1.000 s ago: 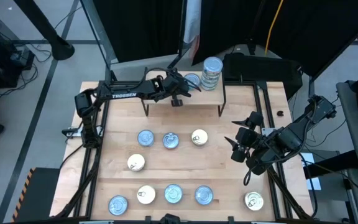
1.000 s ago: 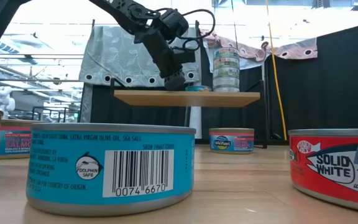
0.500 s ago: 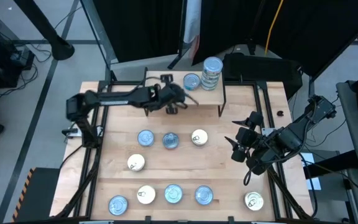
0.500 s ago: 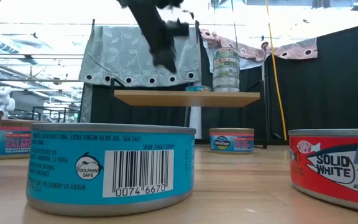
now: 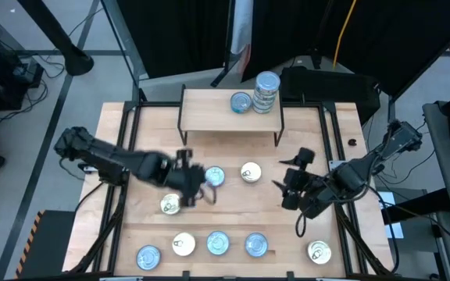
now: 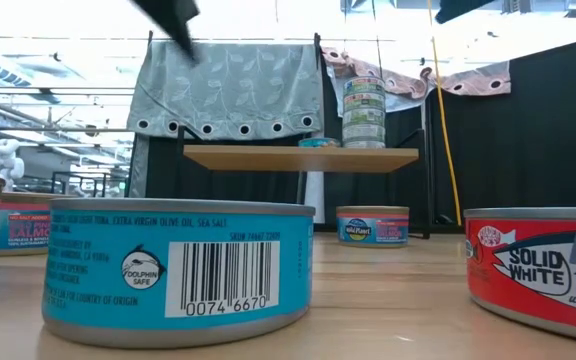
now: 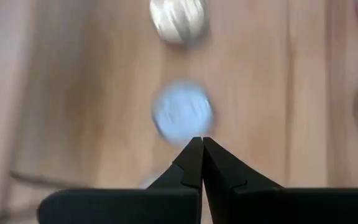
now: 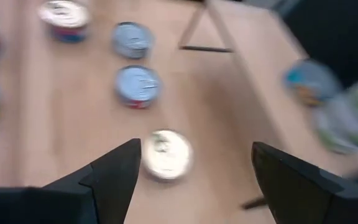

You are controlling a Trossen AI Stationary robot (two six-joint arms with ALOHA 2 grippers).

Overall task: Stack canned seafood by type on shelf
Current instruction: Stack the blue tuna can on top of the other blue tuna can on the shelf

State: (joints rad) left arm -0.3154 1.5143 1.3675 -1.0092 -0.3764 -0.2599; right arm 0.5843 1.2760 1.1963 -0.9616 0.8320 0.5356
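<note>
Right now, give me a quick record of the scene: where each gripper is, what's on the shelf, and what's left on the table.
left gripper: shut, empty, over the table's middle row of tins
right gripper: open, beside a cream-lidded tin
shelf: one stack of tins, one single blue tin
table: nine loose tins visible

Both arms were matte black, built of slim tubular links joined by chunkier rounded joints, with thin dark cables looping beside them. The left gripper [image 5: 196,186] ended in two flat, tapering black fingers [image 7: 188,165] with smooth, sharp-edged faces. The right gripper [image 5: 290,185] carried broader, angular black fingers [image 8: 114,171], plain and unmarked, behind a blocky black wrist housing.
</note>
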